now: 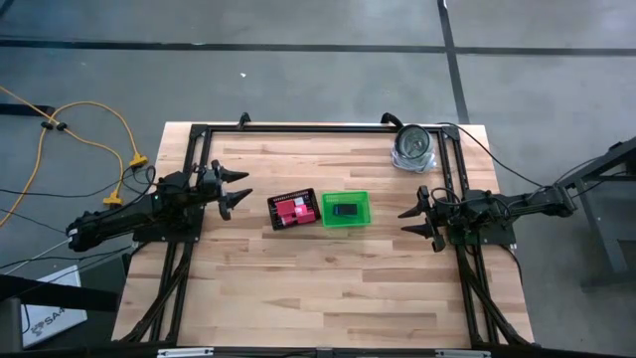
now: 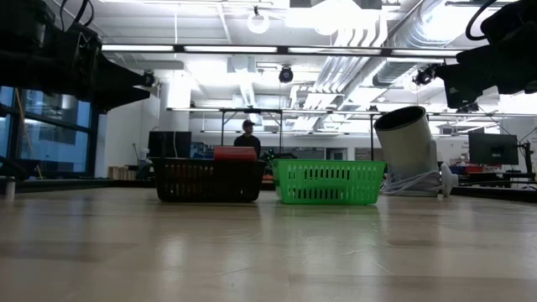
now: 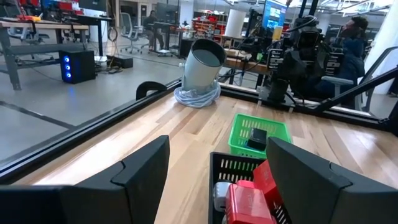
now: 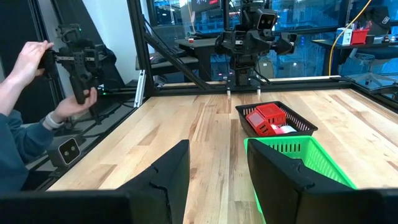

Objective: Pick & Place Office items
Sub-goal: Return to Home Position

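- The left tool (image 1: 241, 187) hovers over the left side of the counter (image 1: 328, 288), just left of the black mesh tray (image 1: 272, 211). Its fingers stand wide apart and hold nothing.
- The right tool (image 1: 405, 221) hovers over the right side, near the green bin (image 1: 326, 211). Its fingers are likewise spread and empty.
- The tray and the bin sit side by side at mid-counter, almost touching.
- Red blocks (image 1: 295, 212) lie inside the tray, with a pale piece (image 3: 219, 194) beside them.
- A black block (image 1: 345, 210) lies inside the green bin.
- A silver can (image 1: 412, 147) rests tilted on a coiled cable at the counter's right rear corner.
- Beyond the counter edge, a person's hand (image 4: 34, 56) grips a dark device.
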Available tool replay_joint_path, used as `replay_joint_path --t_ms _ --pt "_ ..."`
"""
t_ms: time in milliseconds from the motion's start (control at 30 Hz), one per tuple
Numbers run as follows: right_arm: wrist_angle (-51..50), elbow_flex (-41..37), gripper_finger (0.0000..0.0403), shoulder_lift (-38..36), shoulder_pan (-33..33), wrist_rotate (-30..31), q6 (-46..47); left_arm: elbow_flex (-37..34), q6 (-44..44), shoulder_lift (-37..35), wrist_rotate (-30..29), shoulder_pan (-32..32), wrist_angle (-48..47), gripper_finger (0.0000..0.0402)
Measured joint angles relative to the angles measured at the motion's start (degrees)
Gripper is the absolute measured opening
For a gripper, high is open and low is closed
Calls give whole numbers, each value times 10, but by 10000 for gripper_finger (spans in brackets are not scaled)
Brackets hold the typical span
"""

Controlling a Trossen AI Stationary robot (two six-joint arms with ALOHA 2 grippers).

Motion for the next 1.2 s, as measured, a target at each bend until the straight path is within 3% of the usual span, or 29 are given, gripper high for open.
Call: replay_joint_path --t_ms 1200 --pt "0 0 148 0 0 0 0 0 -13 0 2 0 0 262"
